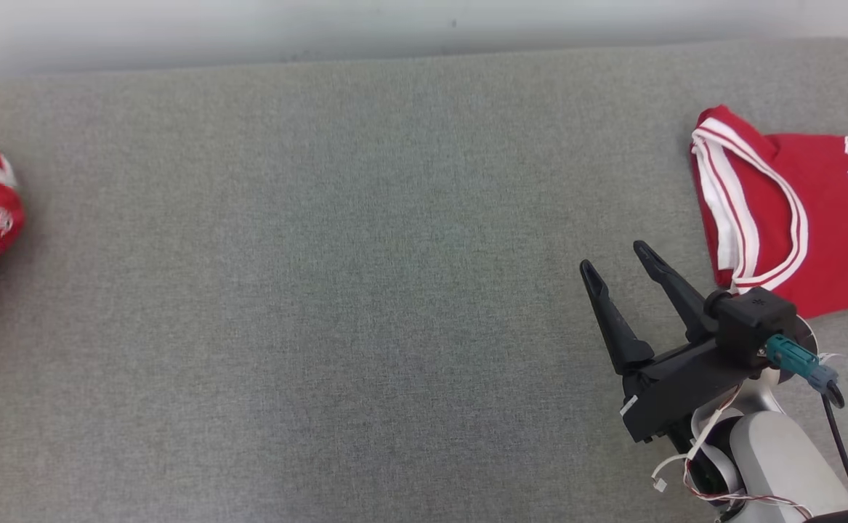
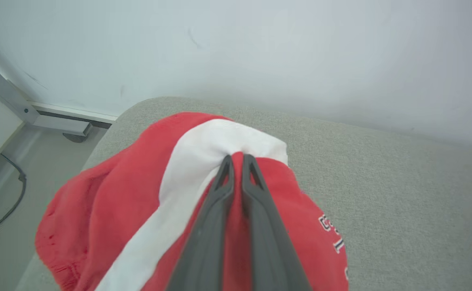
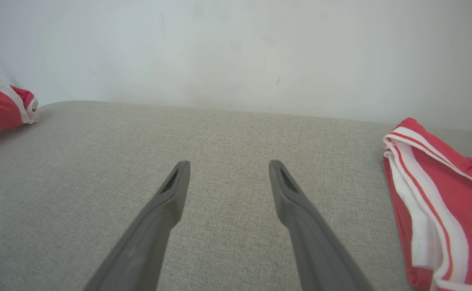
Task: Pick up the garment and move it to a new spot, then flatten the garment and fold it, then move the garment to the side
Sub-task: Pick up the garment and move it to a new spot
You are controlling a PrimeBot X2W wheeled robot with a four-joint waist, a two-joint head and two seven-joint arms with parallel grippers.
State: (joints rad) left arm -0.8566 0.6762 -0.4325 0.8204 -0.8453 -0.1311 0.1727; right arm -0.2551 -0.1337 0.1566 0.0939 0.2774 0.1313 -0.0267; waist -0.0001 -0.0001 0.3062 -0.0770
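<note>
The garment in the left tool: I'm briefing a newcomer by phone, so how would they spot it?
Start at the grey padded table by the white wall. At its left end a red garment sits bunched in a mound, pinched by the left tool. Unlike the red jersey lying flat at the right end, it is crumpled, with a broad white band across it.

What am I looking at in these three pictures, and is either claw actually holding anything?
This is a two-armed robot working over a grey padded surface. The wide picture comes from its head camera, looking down. There its right gripper stands open with nothing between the fingers, beside a folded red jersey lying at the right. The other two pictures come from cameras on each wrist, looking along the fingers. In the left wrist picture the left gripper is shut on a bunched red and white garment near the surface's left end.
</note>
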